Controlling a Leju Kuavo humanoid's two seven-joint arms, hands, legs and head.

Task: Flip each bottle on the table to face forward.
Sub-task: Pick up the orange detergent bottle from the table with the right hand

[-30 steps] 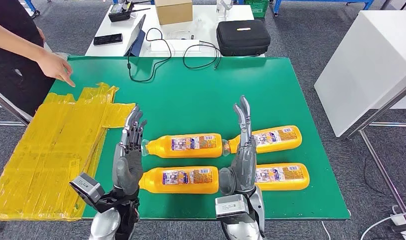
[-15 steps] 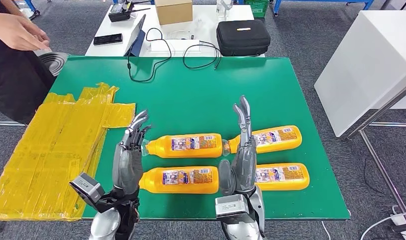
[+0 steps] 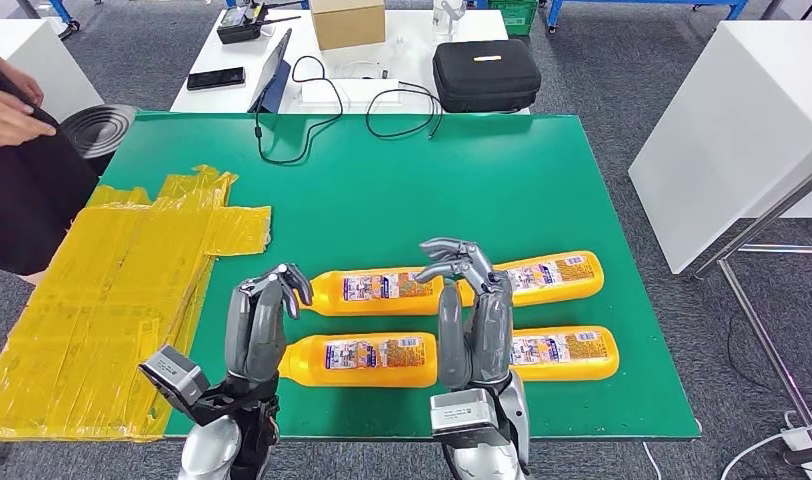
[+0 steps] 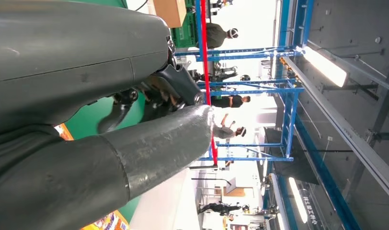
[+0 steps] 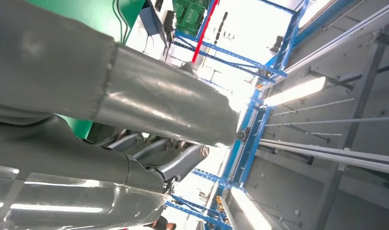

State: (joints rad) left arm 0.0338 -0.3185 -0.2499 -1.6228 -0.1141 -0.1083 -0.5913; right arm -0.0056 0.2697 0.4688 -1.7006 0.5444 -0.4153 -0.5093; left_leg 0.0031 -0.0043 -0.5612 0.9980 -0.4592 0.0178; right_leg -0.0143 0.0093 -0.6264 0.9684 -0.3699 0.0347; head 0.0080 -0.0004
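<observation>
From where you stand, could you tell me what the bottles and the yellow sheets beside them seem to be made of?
The bottles look like clear glossy plastic: highlights run along them, orange contents show through, and each carries a printed label. The yellow sheets look like thin plastic film, probably strips of packing tape: translucent, creased, lying flat in overlapping layers.

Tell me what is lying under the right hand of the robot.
Under the right hand lie the ends of two orange bottles on the right on the green table. Their caps are covered by the hand and its curled fingers.

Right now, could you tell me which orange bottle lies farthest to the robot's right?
The front-right bottle: its end reaches slightly further right than the back-right bottle behind it.
</observation>
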